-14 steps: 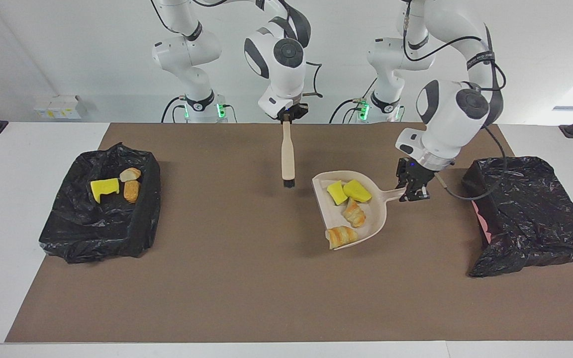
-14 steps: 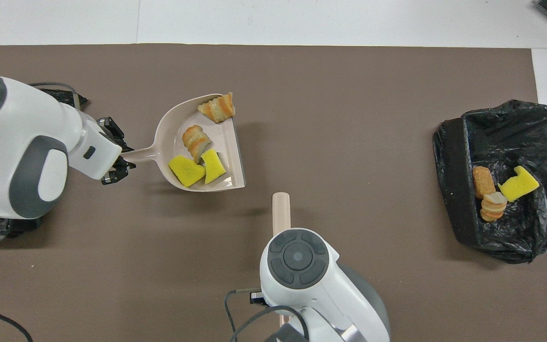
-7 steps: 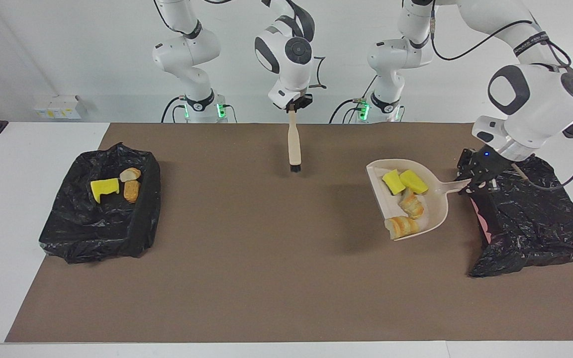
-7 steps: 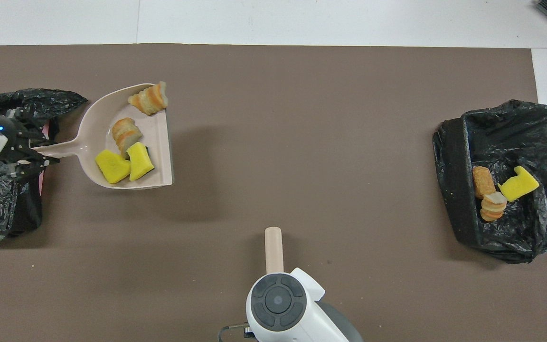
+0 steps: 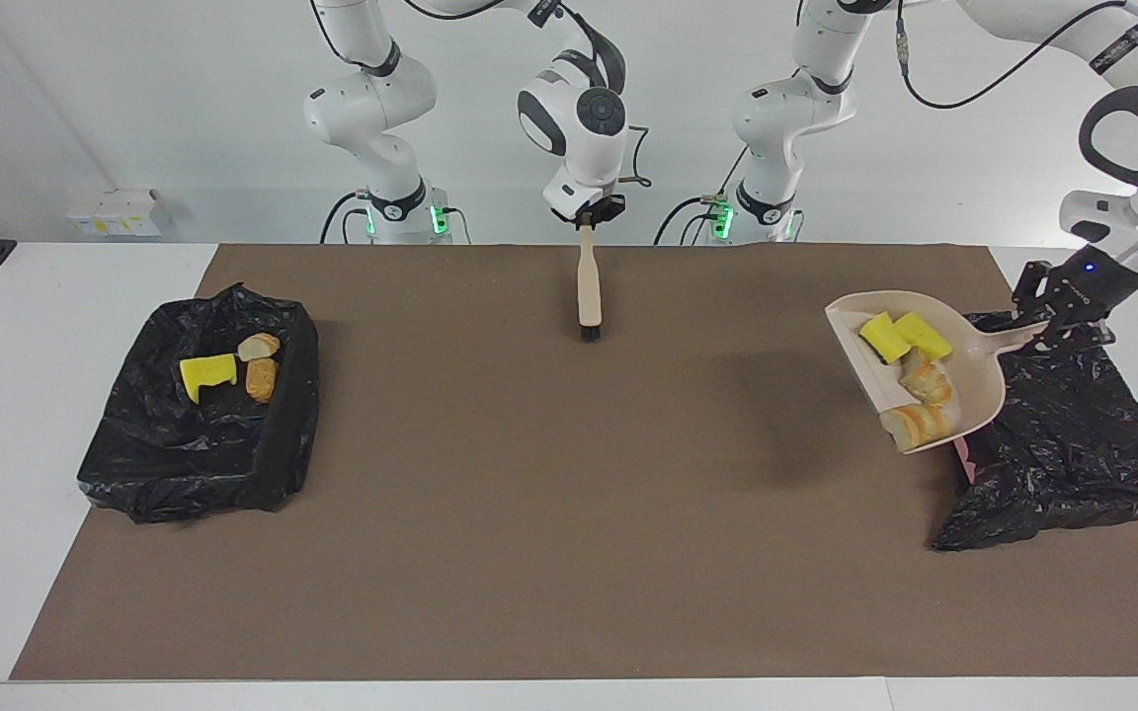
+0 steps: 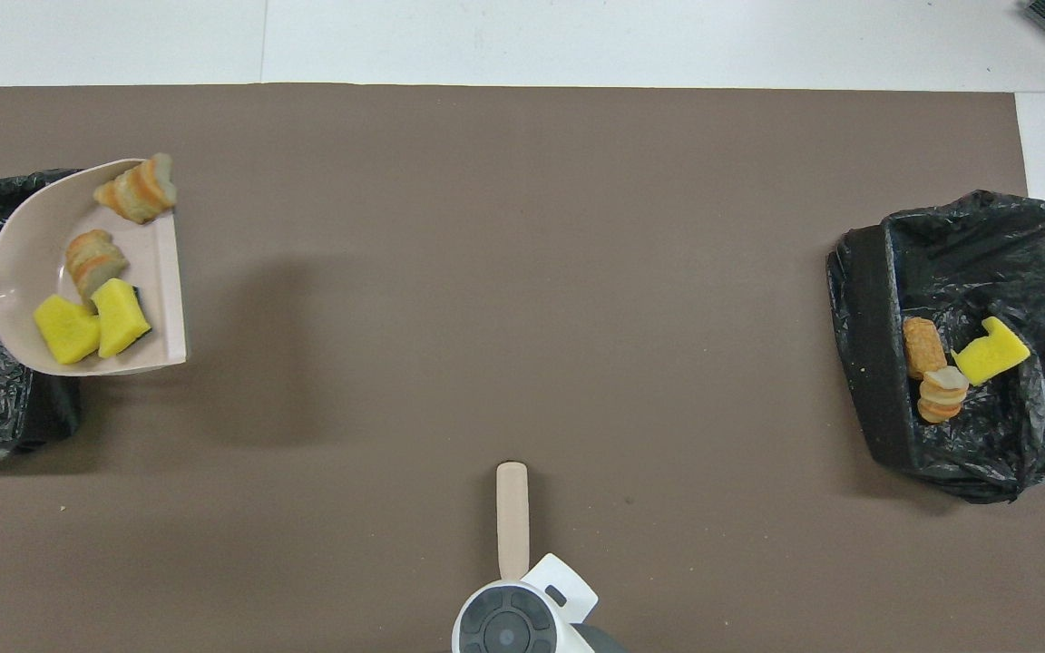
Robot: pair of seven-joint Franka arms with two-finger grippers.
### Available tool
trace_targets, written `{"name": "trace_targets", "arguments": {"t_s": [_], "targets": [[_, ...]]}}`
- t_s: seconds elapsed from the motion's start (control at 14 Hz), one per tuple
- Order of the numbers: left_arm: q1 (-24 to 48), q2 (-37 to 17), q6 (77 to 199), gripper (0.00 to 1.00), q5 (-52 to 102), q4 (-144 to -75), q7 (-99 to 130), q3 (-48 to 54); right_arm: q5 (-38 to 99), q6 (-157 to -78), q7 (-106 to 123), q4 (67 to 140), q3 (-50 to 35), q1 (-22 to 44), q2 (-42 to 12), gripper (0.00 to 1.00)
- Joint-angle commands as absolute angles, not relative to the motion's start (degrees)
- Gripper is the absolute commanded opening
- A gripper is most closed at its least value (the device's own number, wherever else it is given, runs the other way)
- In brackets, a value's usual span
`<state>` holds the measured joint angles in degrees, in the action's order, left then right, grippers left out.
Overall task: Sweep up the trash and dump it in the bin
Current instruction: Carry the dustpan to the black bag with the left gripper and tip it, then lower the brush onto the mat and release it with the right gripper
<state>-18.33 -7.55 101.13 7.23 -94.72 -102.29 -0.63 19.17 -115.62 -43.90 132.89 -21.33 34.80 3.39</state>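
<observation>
Carried toward the left arm's end, the dustpan [image 5: 964, 380] now hangs over the black bin [image 5: 1063, 464], its handle clamped in the left gripper [image 5: 1063, 318]; 4 trash scraps [image 5: 915, 380] ride beside that gripper. Right gripper [image 5: 589, 214] clasps the brush [image 5: 589, 288] hanging beneath it.

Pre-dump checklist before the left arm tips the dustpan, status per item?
1. left gripper shut on dustpan handle: ok.
2. Four scraps in the pan: ok, but one striped lump sits at the open lip.
3. Pan over the bin at the left arm's end: not ok, only its handle end overlaps the bag.
4. right gripper holding brush clear of the path: ok.
5. Bin mouth open: cannot tell.
</observation>
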Motion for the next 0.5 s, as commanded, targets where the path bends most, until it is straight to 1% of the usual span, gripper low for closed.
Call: {"name": "trace_targets", "arguments": {"t_s": [0.0, 0.07, 0.21, 0.29, 0.36, 0.43], "targets": [[-21.7, -9.31, 98.96, 0.0, 2.75, -90.45, -105.73, -0.18, 20.65, -117.42, -44.73, 134.21, -21.27, 35.24, 3.69, 0.0], [-23.01, -9.4, 99.66, 0.0, 0.46, -90.09, -106.08, -0.26, 20.57, -118.2, -44.65, 134.56, -21.27, 35.42, 3.08, 0.01], [-25.13, -9.75, 102.81, 0.0, -1.84, -89.83, -108.62, -0.26, 20.65, -119.96, -44.82, 135.44, -21.27, 35.51, 2.64, 0.13], [-25.22, -9.76, 105.88, 0.0, -4.37, -89.91, -109.42, -0.26, 20.57, -119.97, -44.82, 135.44, -21.27, 35.51, 2.55, 0.25], [-25.14, -9.67, 108.52, 0.0, -8.66, -90.35, -109.42, -0.26, 20.57, -119.97, -44.82, 135.35, -21.27, 35.51, 2.55, 0.44], [-25.14, -9.49, 110.89, 0.0, -12.27, -92.09, -109.34, -0.26, 20.48, -119.97, -44.74, 135.09, -21.27, 35.51, 2.29, 0.5]]}}
